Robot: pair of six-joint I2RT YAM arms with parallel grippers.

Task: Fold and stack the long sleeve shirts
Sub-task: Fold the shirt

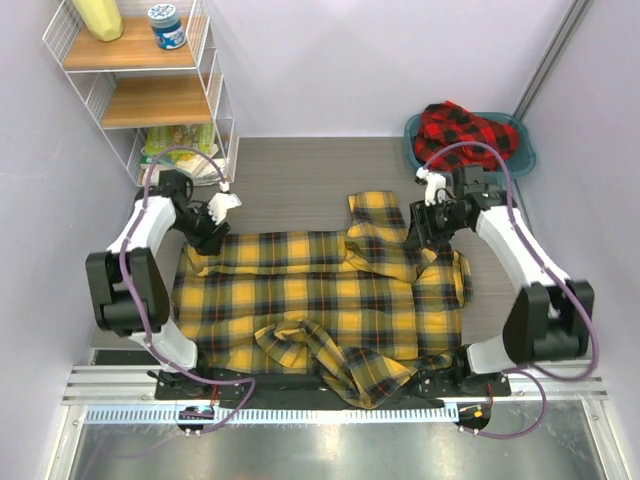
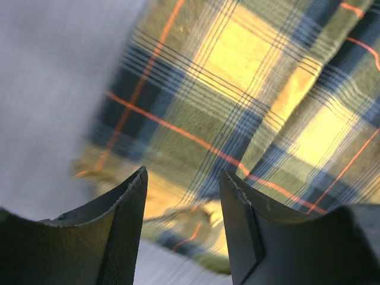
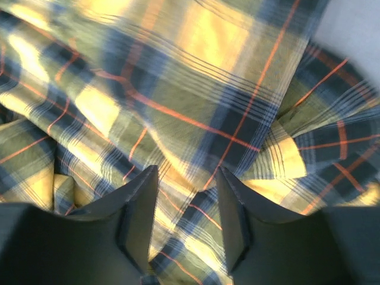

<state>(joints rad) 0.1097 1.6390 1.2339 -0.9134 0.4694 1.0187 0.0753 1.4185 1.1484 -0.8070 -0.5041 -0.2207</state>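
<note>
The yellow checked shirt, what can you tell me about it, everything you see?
The yellow shirt is flannel-like cloth, yellow-and-black check with thin orange lines. It lies spread but rumpled on the grey table, a sleeve bunched across its near edge, folds piled far right. The left claw and right claw stand open over its far corners.

Yellow shirt [image 1: 320, 290]: soft woven cloth, matt. Red shirt [image 1: 465, 128]: same cloth. Basin [image 1: 528, 155]: smooth plastic. Rack [image 1: 150, 100]: wood boards, white wire. Jaws: matt black, finely textured.
</note>
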